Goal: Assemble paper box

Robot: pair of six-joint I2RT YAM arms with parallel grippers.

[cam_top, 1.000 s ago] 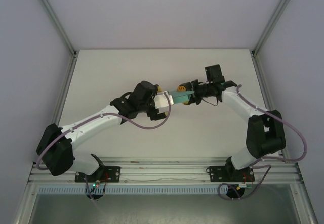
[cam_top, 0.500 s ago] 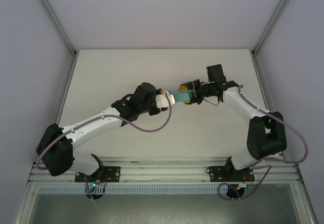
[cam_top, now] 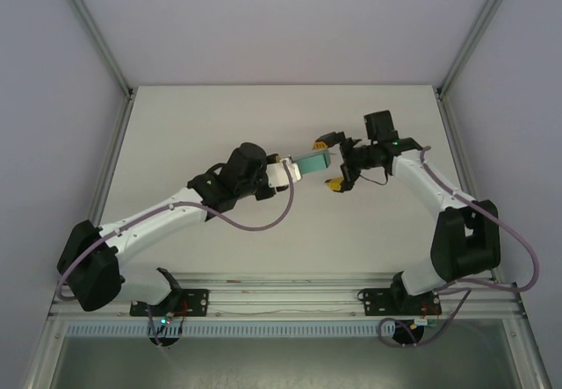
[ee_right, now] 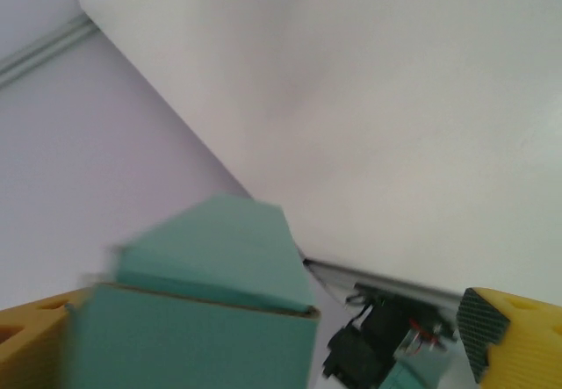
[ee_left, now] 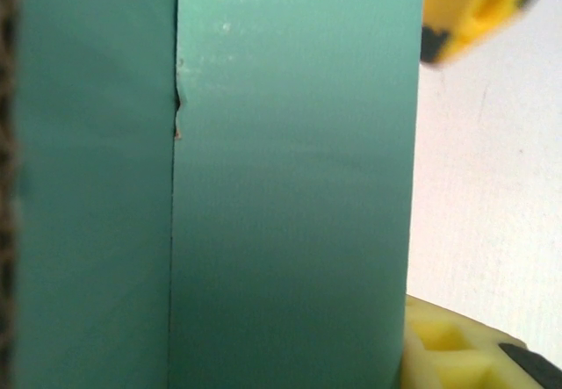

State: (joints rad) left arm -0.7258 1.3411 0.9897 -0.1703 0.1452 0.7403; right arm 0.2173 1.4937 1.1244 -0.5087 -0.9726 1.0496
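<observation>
**Item: paper box, held aloft between two arms**

1. Aluminium rail [cam_top: 290,285] at the near edge, carrying both arm bases.
2. Left arm [cam_top: 167,218] reaches in from the near left. The left gripper [cam_top: 289,171] is closed on the near-left end of the paper box [cam_top: 310,160]. Its fingers are mostly hidden behind the white wrist body and the card.
3. The paper box is teal-green and folded into a small rectangular form. It sits above the middle of the counter [cam_top: 263,117], clear of the surface.
   - Left wrist view: the box [ee_left: 281,196] is very close, with one vertical seam bearing a small nick. Its ends are cut off by the frame, and a dark strip at the left margin cannot be identified.
   - Right wrist view: the box [ee_right: 193,336] is blurred, with an angled flap rising at its far end.
4. Right gripper [cam_top: 333,162] is spread wide and grips nothing. One of its yellow fingers [cam_top: 335,185] is well apart from the box; the other is just beside it, and whether they touch is unclear.
5. Right arm [cam_top: 439,200] reaches in from the near right.
</observation>
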